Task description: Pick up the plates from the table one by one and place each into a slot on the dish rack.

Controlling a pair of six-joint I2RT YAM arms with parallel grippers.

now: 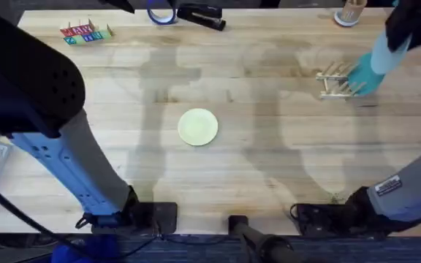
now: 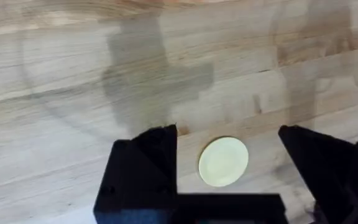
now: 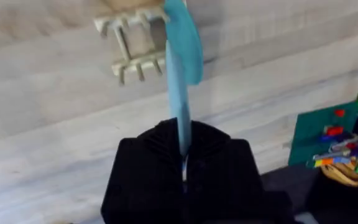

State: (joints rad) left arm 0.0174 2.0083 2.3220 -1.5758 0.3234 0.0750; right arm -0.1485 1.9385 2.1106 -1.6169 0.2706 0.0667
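Open table (image 1: 269,168) around cream plate (image 1: 197,126); dish rack (image 1: 335,80) far right.

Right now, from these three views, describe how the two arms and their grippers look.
The left arm has a bulky black upper housing and a light blue link running down to a black base. Its left gripper has two blocky matte black fingers. The right arm is grey with a small white printed label, on a black base. The right gripper is black, with ribbed inner faces.

text: none legible | right arm label (image 1: 388,186): unreadable
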